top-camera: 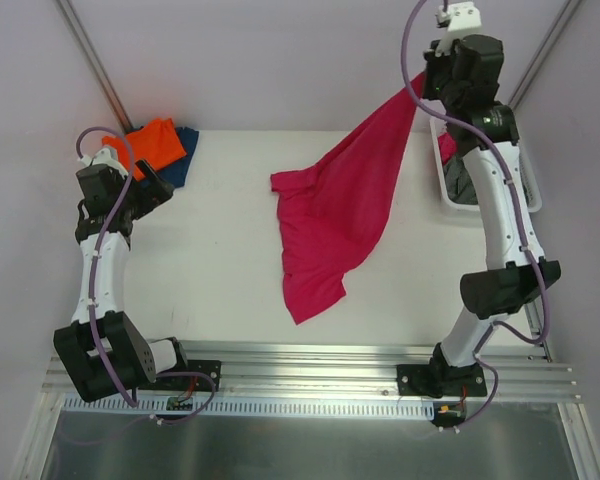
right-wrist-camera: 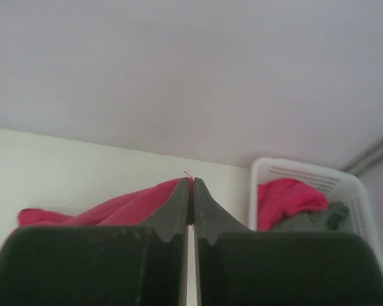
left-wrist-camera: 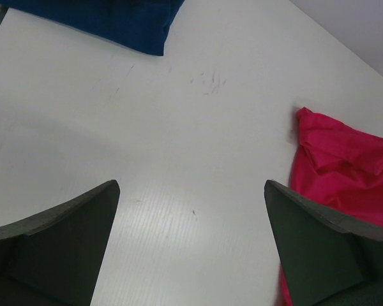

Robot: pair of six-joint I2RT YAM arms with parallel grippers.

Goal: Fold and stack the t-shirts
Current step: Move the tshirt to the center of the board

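White matte table top below and ahead of left gripper, with faint grey scuff marks further ahead. Plain pale lilac wall ahead of and above right gripper, meeting the table at a straight edge. Slanted metal frame poles outboard of each gripper. Aluminium rail behind both grippers at the near edge, with a glossy grey panel beyond it. Soft, even light.

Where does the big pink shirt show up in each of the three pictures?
Top view: the pink shirt lies mid-table, one corner held up by the right gripper.
Left wrist: the shirt is at the right edge.
Right wrist: the shirt is behind that shut gripper, left of centre.
Shared landmark: the white table.
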